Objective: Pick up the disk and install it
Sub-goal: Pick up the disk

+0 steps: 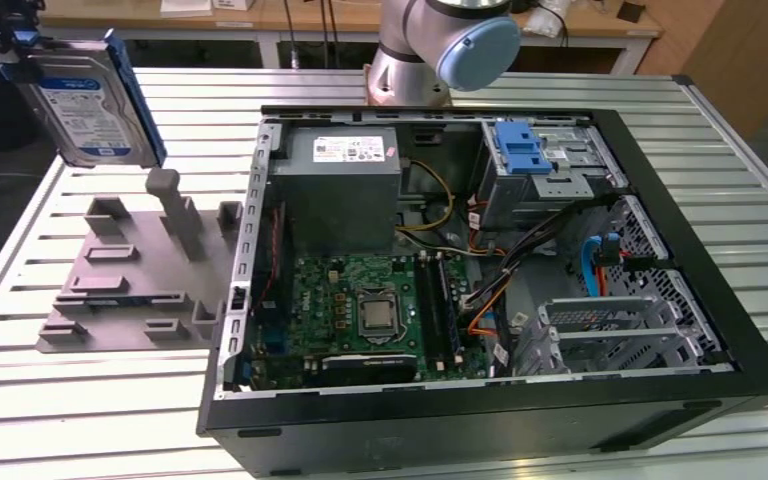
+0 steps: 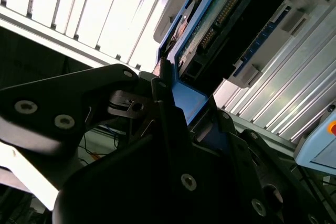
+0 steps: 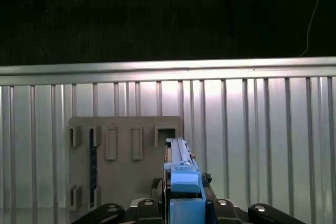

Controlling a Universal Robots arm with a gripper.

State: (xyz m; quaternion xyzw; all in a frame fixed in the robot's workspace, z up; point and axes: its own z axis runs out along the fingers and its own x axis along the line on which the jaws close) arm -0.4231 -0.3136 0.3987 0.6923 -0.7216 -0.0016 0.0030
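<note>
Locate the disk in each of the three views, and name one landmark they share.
Exterior view: the disk hangs upright at the view's upper left, above the grey fixture plate.
First wrist view: the disk is edge-on, over the fixture plate.
Second wrist view: the disk shows its circuit-board side, held in the gripper.
Shared landmark: the slatted metal table.

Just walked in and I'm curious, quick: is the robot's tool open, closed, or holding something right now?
Tool: closed, gripping the disk by its blue frame and holding it in the air.
</note>
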